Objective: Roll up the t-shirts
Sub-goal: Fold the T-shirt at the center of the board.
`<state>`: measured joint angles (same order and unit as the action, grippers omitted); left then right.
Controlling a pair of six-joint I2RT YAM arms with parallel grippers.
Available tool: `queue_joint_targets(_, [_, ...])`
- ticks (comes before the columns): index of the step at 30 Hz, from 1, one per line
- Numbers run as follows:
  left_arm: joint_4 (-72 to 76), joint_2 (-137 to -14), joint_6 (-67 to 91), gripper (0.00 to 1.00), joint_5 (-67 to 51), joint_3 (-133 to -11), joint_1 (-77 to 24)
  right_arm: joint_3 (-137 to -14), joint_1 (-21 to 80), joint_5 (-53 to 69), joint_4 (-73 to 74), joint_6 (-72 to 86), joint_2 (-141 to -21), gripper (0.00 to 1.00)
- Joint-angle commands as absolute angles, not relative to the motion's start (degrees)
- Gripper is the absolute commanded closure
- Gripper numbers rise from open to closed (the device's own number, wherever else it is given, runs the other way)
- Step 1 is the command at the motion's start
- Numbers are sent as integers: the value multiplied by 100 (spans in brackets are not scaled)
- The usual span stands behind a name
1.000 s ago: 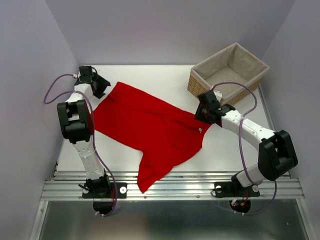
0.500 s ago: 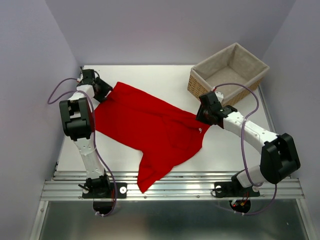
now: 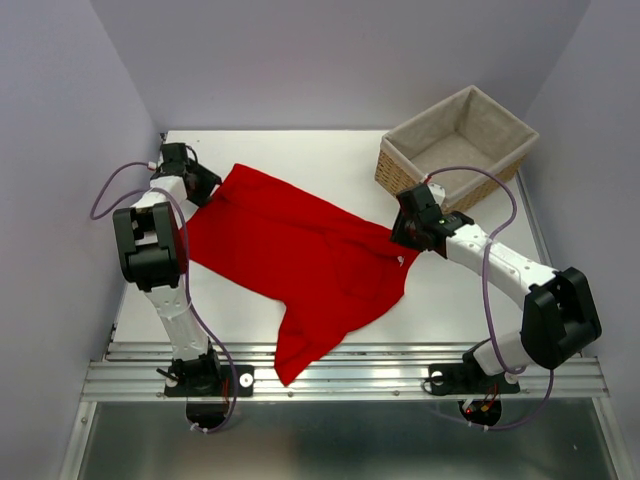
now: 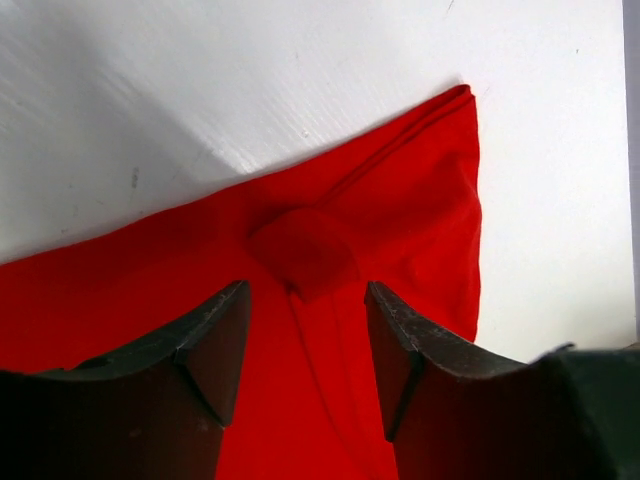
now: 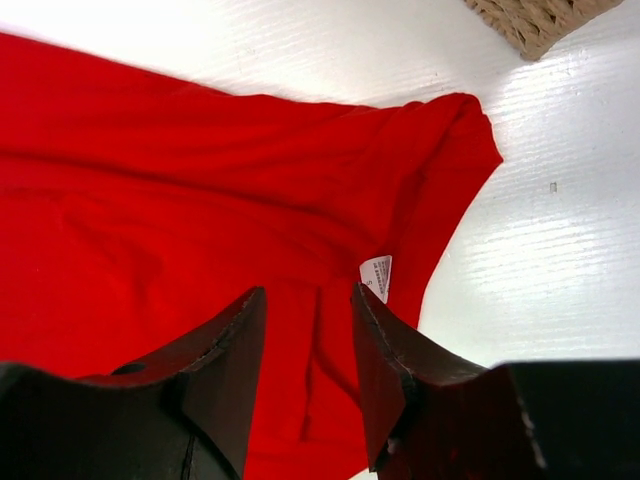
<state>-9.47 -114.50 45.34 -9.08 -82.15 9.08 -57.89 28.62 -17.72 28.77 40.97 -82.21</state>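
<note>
Lately left gripper (image 4: 305, 300) crept onto t-shirt (image 3: 300, 250) corner, upper left, jaws narrowing yet apart, nothing pinched. Right gripper (image 5: 308, 300) unchanged, half-open over label edge. Rolling unstarted.

The t-shirt (image 3: 300, 255) lies spread on the counter (image 3: 330, 160) between my arms. My left fingers (image 4: 200, 350) stand over its far left corner, and my right fingers (image 5: 225, 360) over its right edge, perhaps touching it. The basket (image 3: 458, 140) sits behind those, at the far right.
</note>
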Motion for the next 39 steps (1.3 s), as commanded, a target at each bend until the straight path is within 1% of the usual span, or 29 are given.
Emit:
queue_joint_targets(1, [-651, -11259, 4886, 40, -1011, -8068, 896, -5722, 2927, -1802, 2900, 4166, -8025, 54])
queue_joint_targets(7, [-668, -11426, 4966, 39, -1019, -8235, 897, -5669, 2927, -1811, 2935, 4184, -7937, 54])
queue_joint_targets(10, [-633, -11496, 5001, 40, -1089, -8253, 896, -5660, 2927, -1828, 2936, 4201, -7928, 54])
queue_joint_targets(12, [-615, -11557, 5001, 43, -1099, -8262, 888, -5660, 2927, -1837, 2944, 4201, -7919, 54])
queue_joint_targets(14, [-615, -11610, 4992, 49, -1107, -8271, 879, -5669, 2927, -1846, 2953, 4210, -7919, 54])
queue_joint_targets(15, [-615, -11628, 4992, 50, -1107, -8271, 879, -5669, 2927, -1846, 2962, 4210, -7919, 54])
queue_joint_targets(16, [-615, -11637, 4992, 52, -1099, -8271, 879, -5669, 2927, -1846, 2953, 4210, -7919, 54])
queue_joint_targets(18, [-615, -11663, 4983, 53, -1090, -8271, 879, -5686, 2927, -1854, 2971, 4201, -7928, 54])
queue_joint_targets(20, [-615, -11680, 4975, 57, -1090, -8279, 879, -5704, 2927, -1854, 2979, 4210, -7910, 54])
queue_joint_targets(22, [-615, -11707, 4948, 67, -1090, -8332, 879, -5722, 2979, -1863, 3006, 4193, -7893, 54])
queue_joint_targets(23, [-633, -11733, 4931, 76, -1099, -8358, 879, -5748, 3040, -1915, 3041, 4175, -7884, 54])
queue_joint_targets(24, [-642, -11759, 4878, 85, -1116, -8445, 879, -5818, 3145, -2299, 3267, 4157, -7910, 54])
queue_joint_targets(25, [-668, -11777, 4834, 100, -1116, -8498, 870, -6036, 3268, -2485, 3409, 4140, -7945, 54])
queue_joint_targets(28, [-773, -11734, 4598, 100, -1003, -8736, 835, -6415, 3673, -2768, 3734, 4078, -8094, 52])
queue_joint_targets(30, [-878, -11716, 4378, 100, -915, -8920, 774, -6451, 3858, -2646, 3692, 4017, -8112, 50])
queue_joint_targets(36, [-1783, -11733, 3288, 100, -370, -10193, 502, -6416, 4464, -2199, 3569, 4174, -8279, 48])
queue_joint_targets(39, [-2188, -11733, 2928, 100, -62, -10441, 422, -6285, 4570, -1961, 3455, 4332, -8279, 47])
